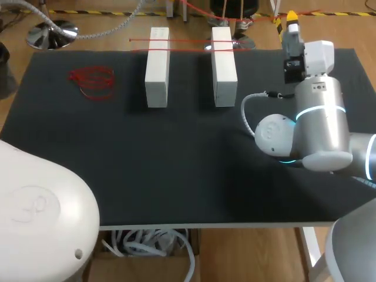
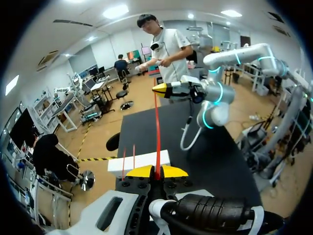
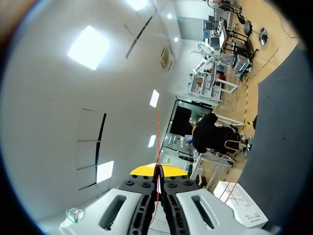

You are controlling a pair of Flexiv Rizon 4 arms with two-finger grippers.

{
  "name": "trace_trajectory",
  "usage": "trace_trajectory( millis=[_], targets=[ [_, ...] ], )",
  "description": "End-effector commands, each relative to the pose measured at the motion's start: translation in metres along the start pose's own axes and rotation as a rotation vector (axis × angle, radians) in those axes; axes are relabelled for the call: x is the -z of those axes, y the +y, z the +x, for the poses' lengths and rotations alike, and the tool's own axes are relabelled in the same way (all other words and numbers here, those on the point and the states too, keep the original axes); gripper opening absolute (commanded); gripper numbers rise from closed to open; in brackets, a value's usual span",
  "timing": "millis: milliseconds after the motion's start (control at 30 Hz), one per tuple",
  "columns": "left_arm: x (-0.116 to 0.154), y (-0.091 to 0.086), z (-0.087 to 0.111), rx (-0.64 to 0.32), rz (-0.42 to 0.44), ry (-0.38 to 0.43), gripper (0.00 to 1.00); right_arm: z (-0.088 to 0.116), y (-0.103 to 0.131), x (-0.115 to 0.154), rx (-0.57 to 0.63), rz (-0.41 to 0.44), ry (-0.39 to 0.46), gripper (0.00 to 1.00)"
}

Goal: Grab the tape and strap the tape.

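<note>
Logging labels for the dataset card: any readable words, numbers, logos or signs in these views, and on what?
No legible text in any view.
White block: faint dark specks, too small to read.
Left arm housing: embossed round emblem, no letters readable.
No print shows on the red tape or the black table.

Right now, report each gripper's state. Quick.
Left gripper: closed, holding the red tape between its yellow tips.
Right gripper: closed, holding the same red tape, which runs out ahead of its tips.
</note>
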State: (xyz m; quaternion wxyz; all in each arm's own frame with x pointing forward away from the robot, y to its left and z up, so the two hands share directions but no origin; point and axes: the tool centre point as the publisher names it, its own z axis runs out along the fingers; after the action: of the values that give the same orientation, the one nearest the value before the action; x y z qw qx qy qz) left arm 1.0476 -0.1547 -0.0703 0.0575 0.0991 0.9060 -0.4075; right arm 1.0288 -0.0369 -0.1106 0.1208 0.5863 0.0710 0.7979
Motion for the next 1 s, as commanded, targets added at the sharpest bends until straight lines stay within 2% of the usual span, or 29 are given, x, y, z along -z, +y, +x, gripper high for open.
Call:
trace_trajectory(
  millis=[33,167,267,600,867,1000],
  targets=[
    [0.002,-0.004,-0.002,-0.007,-0.077,-0.001,0.00,0.001,-0.001,-0.001,0.002,-0.002,-0.005,0.00],
    [0.001,-0.006,-0.003,-0.015,-0.112,-0.007,0.00,0.001,-0.001,-0.001,0.002,-0.002,-0.005,0.00],
    [0.000,-0.008,-0.002,-0.029,-0.169,0.003,0.00,0.001,-0.001,-0.001,0.002,-0.002,-0.005,0.00],
    [-0.005,-0.020,0.006,-0.052,-0.240,0.083,0.00,0.001,-0.001,-0.001,0.002,-0.002,-0.005,0.00],
    [-0.003,-0.035,0.005,-0.088,-0.295,0.066,0.00,0.001,-0.001,-0.001,0.002,-0.002,-0.005,0.00],
    [-0.003,-0.039,0.004,-0.115,-0.366,0.073,0.00,0.001,-0.001,-0.001,0.002,-0.002,-0.005,0.00]
  ],
)
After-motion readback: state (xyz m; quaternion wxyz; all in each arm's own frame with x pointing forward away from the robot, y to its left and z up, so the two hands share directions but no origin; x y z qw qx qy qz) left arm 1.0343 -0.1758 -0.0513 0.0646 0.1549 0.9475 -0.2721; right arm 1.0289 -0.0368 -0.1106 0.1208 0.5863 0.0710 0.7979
